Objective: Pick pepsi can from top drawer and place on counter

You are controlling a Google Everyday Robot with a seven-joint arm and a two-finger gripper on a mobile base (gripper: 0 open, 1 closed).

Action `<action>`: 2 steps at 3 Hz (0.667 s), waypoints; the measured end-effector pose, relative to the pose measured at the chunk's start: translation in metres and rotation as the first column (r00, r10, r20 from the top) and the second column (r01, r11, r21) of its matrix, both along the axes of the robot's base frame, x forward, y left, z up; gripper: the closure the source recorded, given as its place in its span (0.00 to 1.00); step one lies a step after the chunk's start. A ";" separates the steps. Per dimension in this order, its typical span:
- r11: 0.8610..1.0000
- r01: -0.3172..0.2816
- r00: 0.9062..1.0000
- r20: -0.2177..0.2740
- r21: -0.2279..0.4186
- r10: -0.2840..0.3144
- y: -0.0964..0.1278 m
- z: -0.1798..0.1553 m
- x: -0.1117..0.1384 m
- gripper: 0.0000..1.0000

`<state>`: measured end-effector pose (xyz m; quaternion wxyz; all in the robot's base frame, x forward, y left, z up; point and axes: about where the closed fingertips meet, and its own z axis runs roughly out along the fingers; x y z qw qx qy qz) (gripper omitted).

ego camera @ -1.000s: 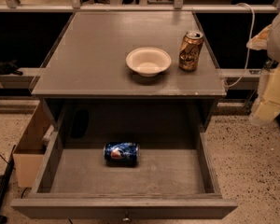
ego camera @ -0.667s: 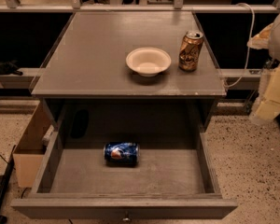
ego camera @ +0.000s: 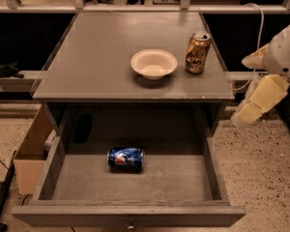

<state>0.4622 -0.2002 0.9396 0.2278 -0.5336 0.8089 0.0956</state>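
Observation:
The pepsi can (ego camera: 125, 159) lies on its side on the flat grey bottom of the open top drawer (ego camera: 135, 211), left of its middle, logo facing up. The counter (ego camera: 106, 57) is the grey top of the cabinet above the drawer. My gripper (ego camera: 251, 108) hangs at the right edge of the view, beside the cabinet's right side and above the floor. It is well to the right of the can and holds nothing that I can see.
A white bowl (ego camera: 153, 63) and an upright gold-brown can (ego camera: 197, 53) stand on the right half of the counter. A tan box (ego camera: 31, 151) sits on the floor against the drawer's left side. A small knob (ego camera: 131, 224) is on the drawer front.

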 end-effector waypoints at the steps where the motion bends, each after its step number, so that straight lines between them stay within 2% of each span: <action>1: 0.991 0.007 0.999 -0.049 0.131 -0.001 0.015 -0.017 -0.010 0.00; 2: 0.985 0.016 0.997 -0.072 0.170 -0.004 0.012 -0.016 -0.033 0.00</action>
